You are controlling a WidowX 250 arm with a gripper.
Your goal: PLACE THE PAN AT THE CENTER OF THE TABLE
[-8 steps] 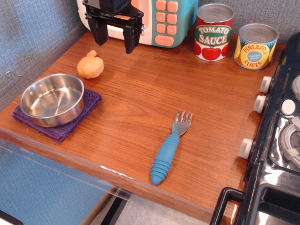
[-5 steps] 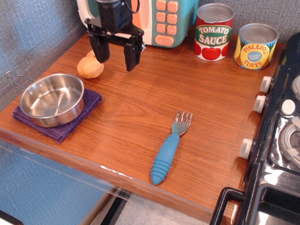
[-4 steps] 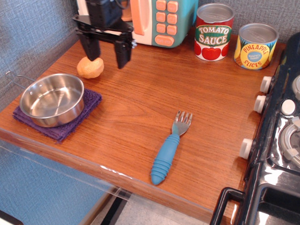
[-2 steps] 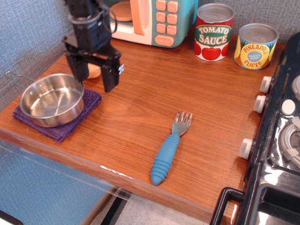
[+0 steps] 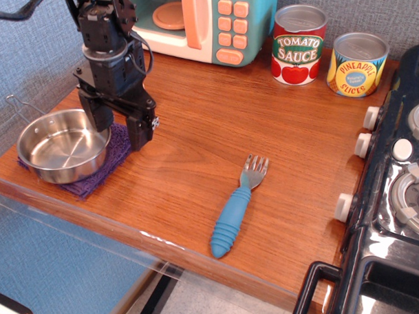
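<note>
The pan (image 5: 57, 145), small, round and shiny steel, sits on a purple cloth (image 5: 93, 176) at the front left of the wooden table (image 5: 215, 122). Its thin wire handle (image 5: 16, 105) points back left. My gripper (image 5: 119, 136) is open and low at the pan's right rim. Its left finger (image 5: 100, 119) stands at or just over the rim. Its right finger (image 5: 139, 132) is outside the pan, over the cloth's right edge. I cannot tell whether the left finger touches the rim.
A blue-handled fork (image 5: 235, 208) lies near the table's front middle. A tomato sauce tin (image 5: 298, 43) and a pineapple tin (image 5: 358, 63) stand at the back right. A toy microwave (image 5: 205, 23) stands at the back. A black toy stove (image 5: 396, 192) borders the right edge.
My gripper has come down and forward-left from the microwave to the pan's right rim, staying open. The pan has shifted slightly left on the cloth. The orange lump is now hidden behind the arm.
</note>
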